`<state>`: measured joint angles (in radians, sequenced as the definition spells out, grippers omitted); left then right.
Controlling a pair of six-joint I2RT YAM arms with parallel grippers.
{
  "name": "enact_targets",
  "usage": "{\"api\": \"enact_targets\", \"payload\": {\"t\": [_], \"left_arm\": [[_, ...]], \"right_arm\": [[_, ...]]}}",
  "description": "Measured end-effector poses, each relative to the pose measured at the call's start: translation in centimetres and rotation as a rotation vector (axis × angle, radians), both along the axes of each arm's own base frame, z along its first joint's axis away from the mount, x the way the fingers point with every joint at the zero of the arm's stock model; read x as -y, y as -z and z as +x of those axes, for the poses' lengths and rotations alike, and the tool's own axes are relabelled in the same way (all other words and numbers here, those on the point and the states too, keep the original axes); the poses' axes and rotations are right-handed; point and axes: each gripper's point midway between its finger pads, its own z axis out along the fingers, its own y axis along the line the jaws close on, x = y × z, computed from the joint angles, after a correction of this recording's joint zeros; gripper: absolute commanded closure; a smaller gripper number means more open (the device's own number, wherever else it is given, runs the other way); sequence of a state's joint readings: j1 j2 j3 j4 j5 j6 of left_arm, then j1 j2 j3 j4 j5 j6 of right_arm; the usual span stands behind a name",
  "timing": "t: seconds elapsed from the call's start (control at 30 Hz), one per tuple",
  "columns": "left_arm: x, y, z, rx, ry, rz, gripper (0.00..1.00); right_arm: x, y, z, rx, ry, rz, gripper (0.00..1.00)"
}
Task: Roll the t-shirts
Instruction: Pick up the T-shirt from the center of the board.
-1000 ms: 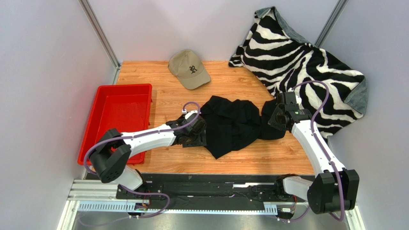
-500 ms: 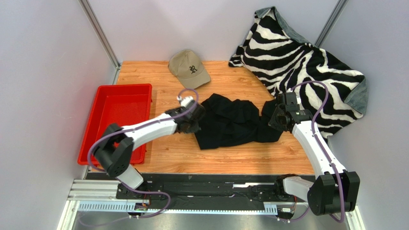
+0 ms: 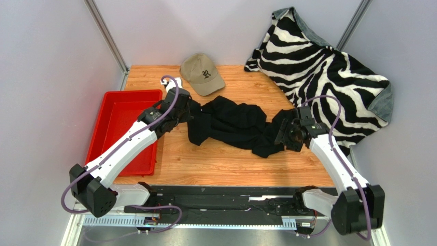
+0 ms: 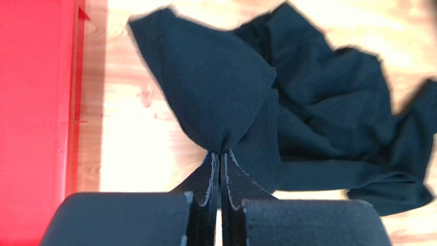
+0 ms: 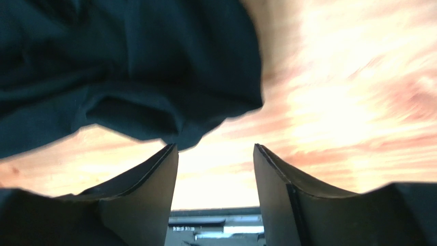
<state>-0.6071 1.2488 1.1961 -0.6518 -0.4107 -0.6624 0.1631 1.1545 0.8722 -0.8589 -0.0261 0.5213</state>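
Judging from how the cloth lies, the rolling is not yet begun. The black t-shirt [image 3: 231, 125] is in the middle of the wooden table [image 3: 215, 166]. It is crumpled and drawn into a long, uneven band between the two arms, with many folds and no flat part. The left gripper [image 3: 189, 110] is clamped on one end of it, near the tan cap [image 3: 201, 73] and the red tray [image 3: 120, 123]. In the left wrist view the fingers are pressed together on a pinch of black cloth. The right gripper [image 5: 215, 148] has its jaws apart with nothing between them. The other end of the shirt is just beside it, but I cannot tell if they touch. The zebra blanket [image 3: 328, 66] lies at the far right corner. Almost everything is left to do: to spread the shirt flat, to fold it narrow, and then to roll it.
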Motion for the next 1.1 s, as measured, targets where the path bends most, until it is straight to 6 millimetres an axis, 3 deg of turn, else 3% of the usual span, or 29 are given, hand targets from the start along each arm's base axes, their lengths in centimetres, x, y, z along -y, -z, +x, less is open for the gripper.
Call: {"api": "enact_targets", "payload": {"t": [0.1, 0.2, 0.27, 0.37, 0.5, 0.63, 0.73, 0.77, 0.8, 0.83, 1.0, 1.1], "left_arm": [[-0.2, 0.9, -0.5, -0.034, 0.021, 0.03, 1.0], [-0.1, 0.9, -0.6, -0.037, 0.037, 0.037, 1.0], [0.0, 1.0, -0.6, -0.04, 0.048, 0.039, 1.0], [0.1, 1.0, -0.7, -0.043, 0.058, 0.038, 1.0], [0.2, 1.2, -0.6, -0.048, 0.064, 0.039, 1.0], [0.1, 1.4, -0.5, -0.054, 0.068, 0.044, 1.0], [0.0, 1.5, -0.5, -0.059, 0.07, 0.046, 1.0], [0.0, 1.5, -0.5, -0.059, 0.071, 0.047, 1.0], [-0.1, 1.5, -0.4, -0.059, 0.07, 0.047, 1.0], [-0.1, 1.5, -0.4, -0.059, 0.07, 0.049, 1.0], [-0.7, 1.2, 0.0, -0.059, 0.065, 0.062, 1.0], [-1.7, 0.1, 0.6, -0.047, 0.047, 0.066, 1.0]], "right_arm": [[-1.7, -0.2, -1.8, 0.028, -0.01, 0.016, 0.38], [-4.9, -0.5, -4.2, 0.09, -0.063, 0.057, 0.39], [-7.0, 0.5, -5.7, 0.088, -0.092, 0.078, 0.39], [-8.3, 2.9, -6.6, 0.052, -0.072, 0.046, 0.39], [-7.6, 6.1, -6.0, 0.03, 0.042, -0.024, 0.38], [-6.9, 7.1, -4.6, 0.094, 0.163, -0.03, 0.43], [-6.5, 6.8, -3.3, 0.154, 0.243, -0.023, 0.53], [-6.4, 6.6, -3.0, 0.168, 0.257, -0.023, 0.62], [-6.3, 6.5, -2.8, 0.183, 0.272, -0.023, 0.86], [-6.2, 6.3, -2.5, 0.198, 0.286, -0.025, 0.97], [-4.6, 5.3, -1.4, 0.258, 0.347, -0.06, 1.0], [-2.5, 3.0, -1.0, 0.289, 0.387, -0.093, 1.0]]}}
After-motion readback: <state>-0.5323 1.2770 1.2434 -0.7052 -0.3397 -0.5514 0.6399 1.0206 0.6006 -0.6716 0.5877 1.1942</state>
